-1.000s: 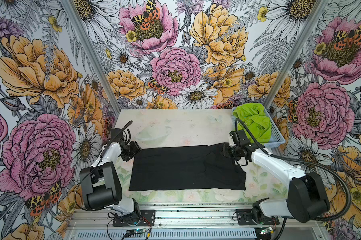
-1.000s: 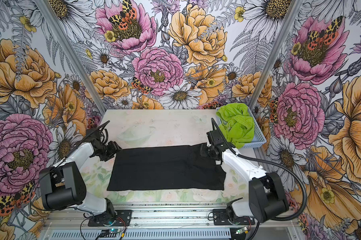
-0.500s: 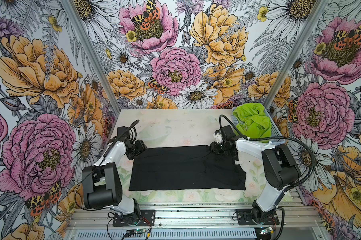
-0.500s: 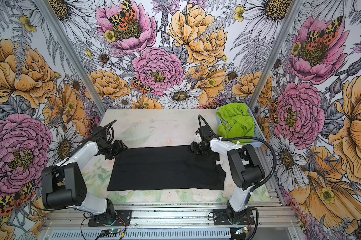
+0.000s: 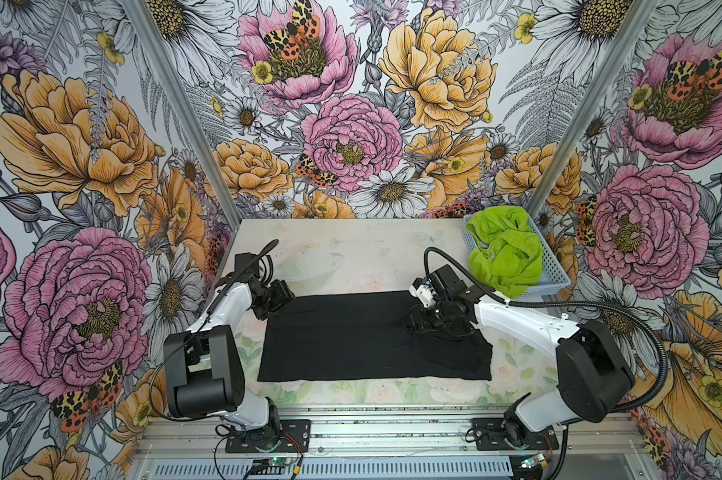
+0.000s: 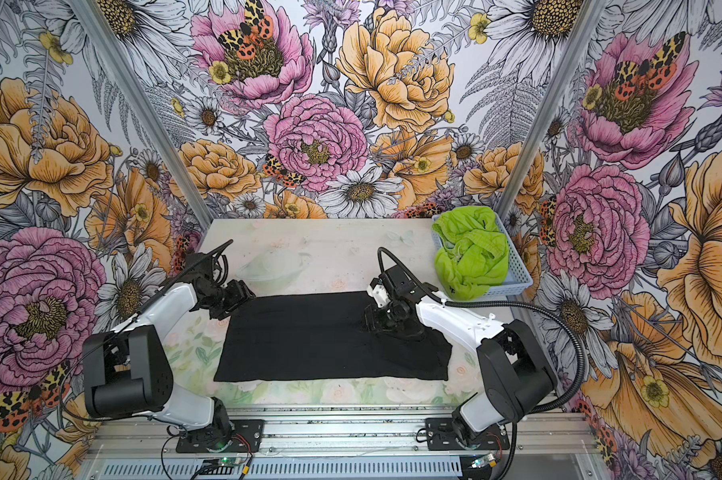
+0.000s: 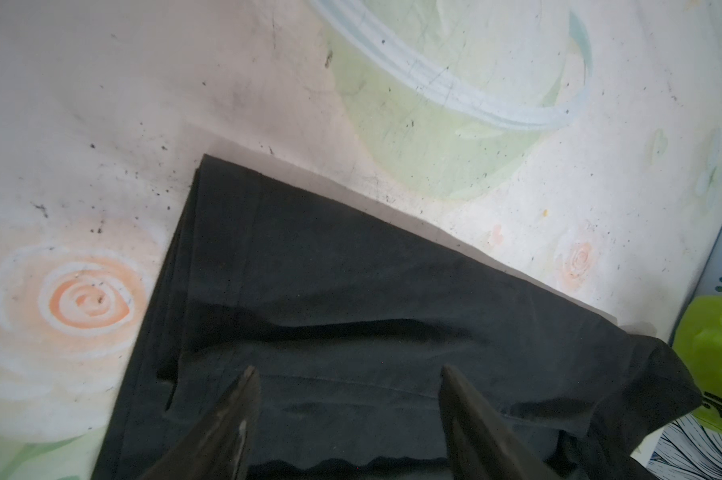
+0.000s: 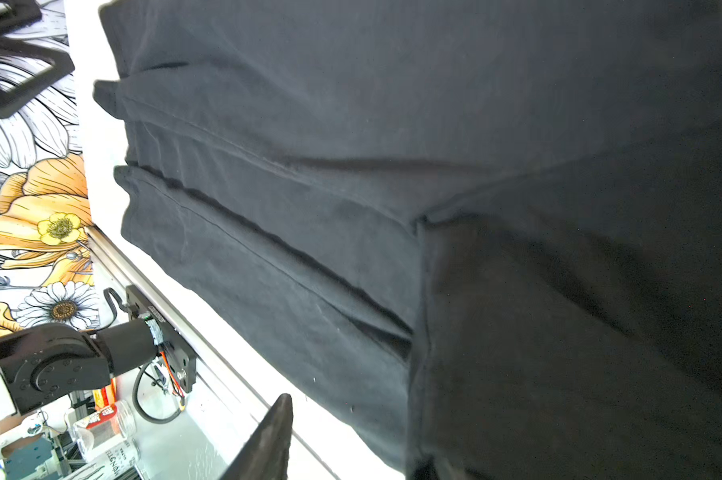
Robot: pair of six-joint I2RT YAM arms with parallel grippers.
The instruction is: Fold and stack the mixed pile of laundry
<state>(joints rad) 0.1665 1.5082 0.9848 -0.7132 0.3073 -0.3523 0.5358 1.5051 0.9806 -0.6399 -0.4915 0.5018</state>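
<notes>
On the table [image 5: 351, 249]: one black T-shirt [image 5: 342, 336], one basket [image 5: 554, 270], one shorts [image 5: 504, 257].

Black T-shirt [image 5: 351, 336]. Lime-green shorts [image 5: 504, 253]. Light-blue perforated basket [image 5: 557, 272]. Pale tabletop [image 5: 351, 249], faded pastel roses. Walls [image 5: 80, 137]: pink, orange, white flowers, orange-black moths. Arms [image 5: 231, 305] white and black.
</notes>
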